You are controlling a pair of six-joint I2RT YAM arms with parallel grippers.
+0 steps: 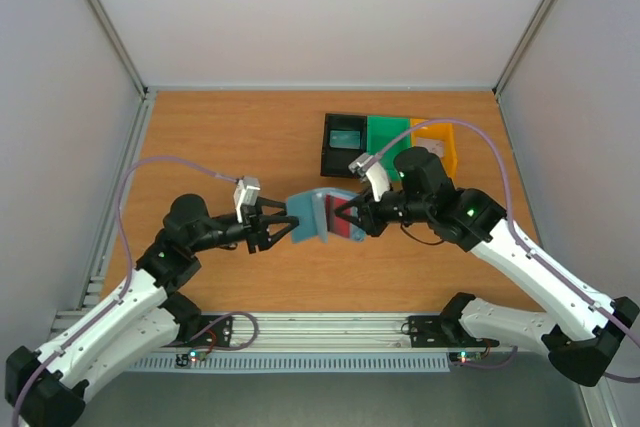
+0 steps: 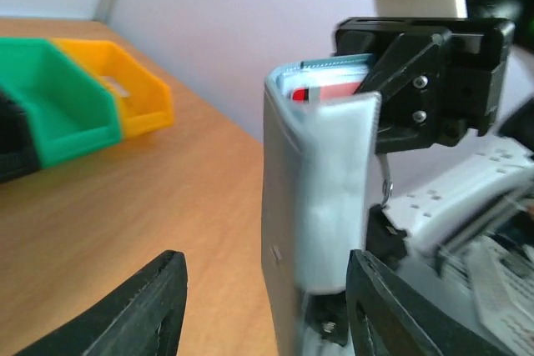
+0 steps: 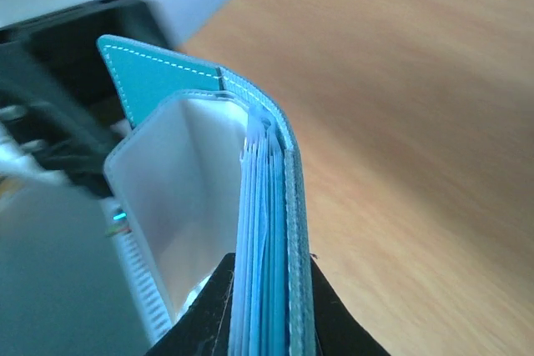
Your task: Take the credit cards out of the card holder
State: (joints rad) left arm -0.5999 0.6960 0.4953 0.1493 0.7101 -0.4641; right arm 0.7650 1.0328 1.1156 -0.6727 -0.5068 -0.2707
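Right gripper (image 3: 267,293): fingers closed on the card holder (image 3: 275,206), pinching one cover together with the stack of pale blue inner pockets. Left gripper (image 2: 263,310): fingers apart, clamping nothing. The holder's other flap stands in the gap between them. Contact with either finger cannot be confirmed because of blur.

Card holder: blue-grey and open in a shallow V as seen from above. It is held about midway across the table (image 1: 220,137), somewhat nearer the near edge than the far edge, between the two grippers. A translucent sleeve (image 3: 183,189) bulges from its inside. Its lower edge is clear of the table.

Cards: one red card (image 2: 334,92) is visible, seated in a pocket with only its top edge showing in the left wrist view. From above, a red face shows on the flap on the right gripper's side. Other cards cannot be made out among the pockets.

Surroundings: black bin (image 1: 345,142), green bin (image 1: 388,134) and yellow bin (image 1: 440,142) stand side by side in a row toward the far right corner of the table, beyond the holder and apart from it.
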